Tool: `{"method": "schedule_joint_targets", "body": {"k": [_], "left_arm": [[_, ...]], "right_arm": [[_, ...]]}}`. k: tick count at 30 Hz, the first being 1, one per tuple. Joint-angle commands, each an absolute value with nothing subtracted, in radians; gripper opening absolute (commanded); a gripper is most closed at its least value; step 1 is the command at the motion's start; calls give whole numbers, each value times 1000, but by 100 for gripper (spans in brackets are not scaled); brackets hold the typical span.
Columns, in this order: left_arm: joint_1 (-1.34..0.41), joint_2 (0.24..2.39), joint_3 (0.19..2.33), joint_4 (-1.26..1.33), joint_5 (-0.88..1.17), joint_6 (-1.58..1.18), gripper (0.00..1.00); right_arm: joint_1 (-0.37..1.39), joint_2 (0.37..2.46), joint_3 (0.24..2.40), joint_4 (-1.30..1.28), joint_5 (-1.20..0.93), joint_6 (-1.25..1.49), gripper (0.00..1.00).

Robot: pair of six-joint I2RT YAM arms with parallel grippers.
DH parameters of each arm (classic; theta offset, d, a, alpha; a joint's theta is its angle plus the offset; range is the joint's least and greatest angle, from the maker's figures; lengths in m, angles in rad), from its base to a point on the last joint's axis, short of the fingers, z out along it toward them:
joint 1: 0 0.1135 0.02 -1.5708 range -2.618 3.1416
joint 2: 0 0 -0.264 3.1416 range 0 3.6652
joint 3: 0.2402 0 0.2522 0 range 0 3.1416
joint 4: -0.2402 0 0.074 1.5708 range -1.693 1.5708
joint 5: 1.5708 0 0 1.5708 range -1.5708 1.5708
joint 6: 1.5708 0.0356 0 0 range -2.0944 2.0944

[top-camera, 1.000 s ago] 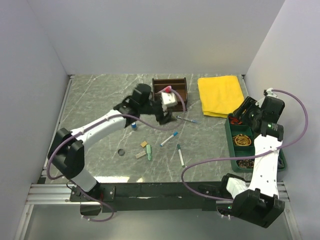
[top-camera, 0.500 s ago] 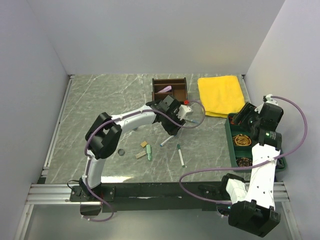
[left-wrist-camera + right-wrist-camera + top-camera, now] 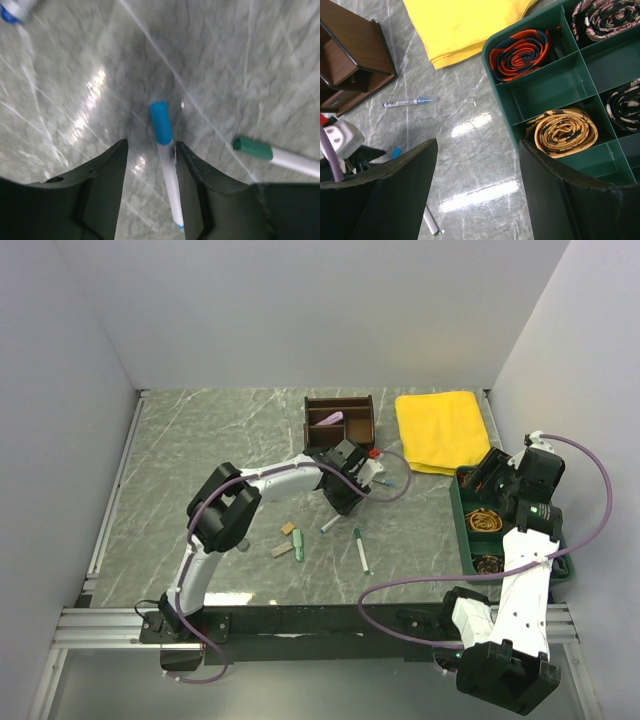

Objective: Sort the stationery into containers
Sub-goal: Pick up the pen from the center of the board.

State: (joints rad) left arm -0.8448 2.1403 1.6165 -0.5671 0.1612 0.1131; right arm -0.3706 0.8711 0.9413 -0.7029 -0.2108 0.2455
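Note:
A white pen with a blue cap (image 3: 161,122) lies on the marble table between the fingers of my left gripper (image 3: 151,145). The pen rests against the right finger, with a gap to the left one, so the jaws are open and straddle it. From above, that gripper (image 3: 345,498) hangs just below the brown wooden organiser (image 3: 340,420). A green-capped pen (image 3: 252,148) lies to the right of it. My right gripper (image 3: 477,145) is open and empty over the left rim of the green tray (image 3: 545,95), which holds coiled bands.
A yellow cloth (image 3: 440,430) lies between the organiser and the tray (image 3: 462,525). Tan and green erasers (image 3: 292,540) sit near the front. A slim pen (image 3: 407,102) lies beside the organiser (image 3: 350,55). Grey walls enclose the table.
My left arm has come straight down over the blue-capped pen, and its jaws have narrowed around it. The right arm has barely shifted.

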Motion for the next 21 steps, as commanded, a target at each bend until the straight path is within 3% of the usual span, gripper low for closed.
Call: {"method": "schedule_joint_targets", "body": {"k": [1, 4, 7, 8, 10, 13, 17, 21], "left_arm": [[-847, 2183, 1686, -572, 135, 100, 47], [-848, 2213, 1690, -581, 144, 97, 40], [-847, 2238, 1692, -601, 175, 106, 21], [-848, 2241, 1695, -607, 189, 115, 11], [-848, 2243, 1709, -644, 216, 126, 2], [-847, 2206, 1752, -669, 294, 162, 1], [-801, 1990, 1685, -540, 402, 199, 1], [-718, 1843, 1591, -362, 648, 271, 1]], "right_arm": [[-365, 854, 939, -676, -206, 247, 74], [-365, 850, 934, -678, -196, 244, 74], [-365, 848, 931, -684, -192, 244, 74], [-365, 850, 933, -686, -190, 241, 74], [-365, 851, 939, -687, -186, 239, 74], [-365, 857, 951, -686, -178, 235, 74], [-365, 864, 966, -690, -175, 235, 74], [-365, 861, 965, -684, -170, 238, 74]]}}
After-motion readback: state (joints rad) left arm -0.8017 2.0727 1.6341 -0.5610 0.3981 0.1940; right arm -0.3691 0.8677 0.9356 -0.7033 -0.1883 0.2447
